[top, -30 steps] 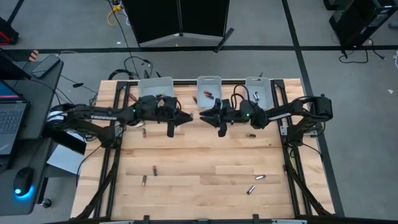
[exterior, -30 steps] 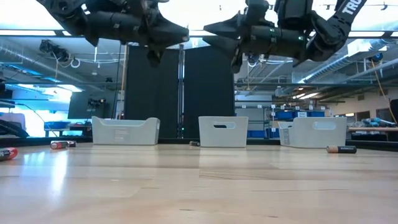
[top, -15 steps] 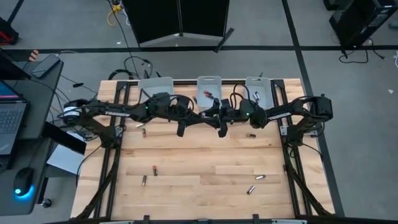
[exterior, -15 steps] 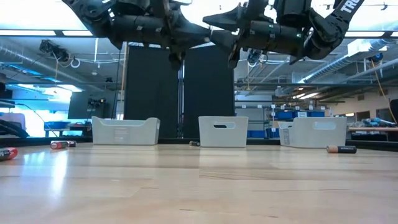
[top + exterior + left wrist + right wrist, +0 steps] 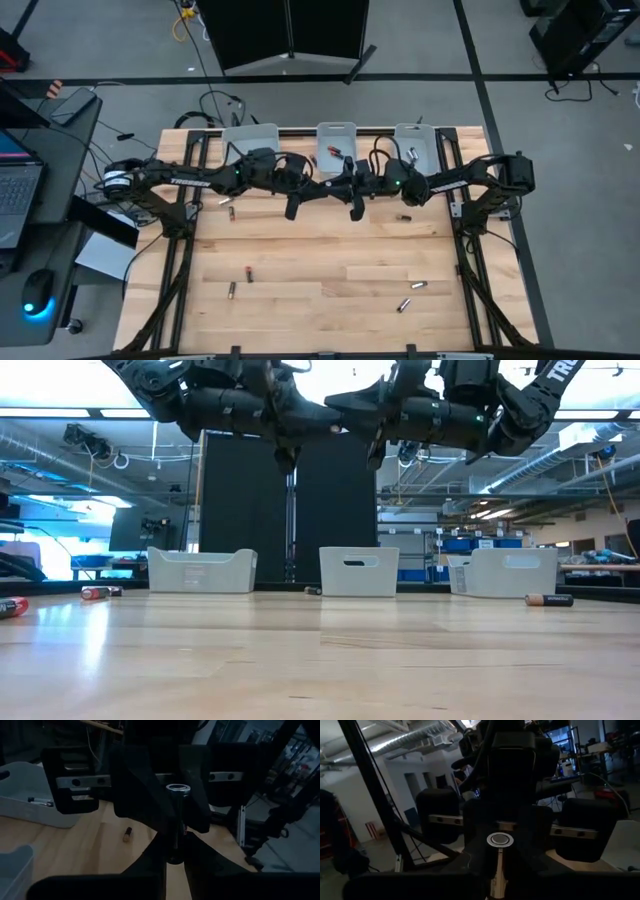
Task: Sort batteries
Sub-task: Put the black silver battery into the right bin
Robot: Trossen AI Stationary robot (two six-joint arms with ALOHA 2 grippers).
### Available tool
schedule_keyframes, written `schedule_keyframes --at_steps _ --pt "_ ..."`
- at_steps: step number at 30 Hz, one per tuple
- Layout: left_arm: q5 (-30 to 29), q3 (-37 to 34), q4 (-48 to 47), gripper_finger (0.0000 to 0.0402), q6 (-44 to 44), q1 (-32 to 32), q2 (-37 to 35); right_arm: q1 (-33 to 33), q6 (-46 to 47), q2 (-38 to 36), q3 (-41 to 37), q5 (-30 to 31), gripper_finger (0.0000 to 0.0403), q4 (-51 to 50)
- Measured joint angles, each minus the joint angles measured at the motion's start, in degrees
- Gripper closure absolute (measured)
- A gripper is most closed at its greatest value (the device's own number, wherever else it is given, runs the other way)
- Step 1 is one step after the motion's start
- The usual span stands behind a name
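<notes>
Both arms meet in mid-air over the far middle of the table, in front of the middle bin. My left gripper [image 5: 322, 187] is shut on one of the batteries [image 5: 176, 820], a dark cylinder with a shiny end. My right gripper [image 5: 342, 184] faces it from the table's right and is shut on the same battery [image 5: 499, 851]. More batteries [image 5: 248, 272] lie loose on the wood. My left gripper pinches the battery's lower part [image 5: 174, 851] between its two fingers, coming in level from the table's left. The battery stands roughly upright, its ringed end [image 5: 177, 788] up, lifted clear of the table. My right gripper has the battery's body [image 5: 498, 872] between its two fingers, coming in level from the table's right, tip to tip with my left gripper. The ringed end [image 5: 500, 839] sticks up above the fingers. The exact place of contact is dark.
Three pale bins stand along the far edge: left [image 5: 250, 140], middle [image 5: 337, 138], right [image 5: 415, 140], the last two with batteries inside. Loose batteries lie at the far left [image 5: 231, 212], far right [image 5: 403, 216], near left [image 5: 232, 290] and near right [image 5: 404, 303].
My left gripper has carried the battery toward the table's right, up to my right gripper, then held still. My right gripper stayed in place, opened wider, then shut around the battery.
</notes>
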Motion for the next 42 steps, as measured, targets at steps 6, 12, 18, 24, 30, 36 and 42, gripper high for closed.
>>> schedule_keyframes --at_steps 6,12,18,24,30,36,42 --pt "-2.01 0.01 -0.99 0.0305 5.24 0.0 -0.07 -0.85 -2.18 -1.99 0.0 -0.11 0.034 -2.64" --pt "-15.29 -0.13 -7.65 0.0262 16.2 0.12 -1.67 -4.11 -4.67 -9.19 0.02 0.17 0.034 -13.19" --pt "-19.69 -0.13 -14.97 0.0257 19.08 0.02 -6.32 -10.35 -9.51 -20.63 0.02 9.08 0.034 -37.83" --pt "-17.61 -2.6 -12.68 0.0256 19.18 -0.09 -7.54 -19.37 -9.71 -26.32 0.02 19.58 0.034 -60.11" --pt "-16.98 -8.31 -6.65 0.0256 18.74 0.15 -7.54 -29.58 -6.34 -24.35 0.02 22.69 0.034 -73.26" --pt "-17.15 -10.49 -5.14 0.0256 17.32 0.15 -7.55 -36.71 -6.01 -18.34 0.02 24.12 0.034 -78.01" --pt "-17.19 -10.51 -5.12 0.0255 17.32 0.15 -7.54 -40.75 -5.99 -11.2 0.02 25.14 0.034 -79.56"
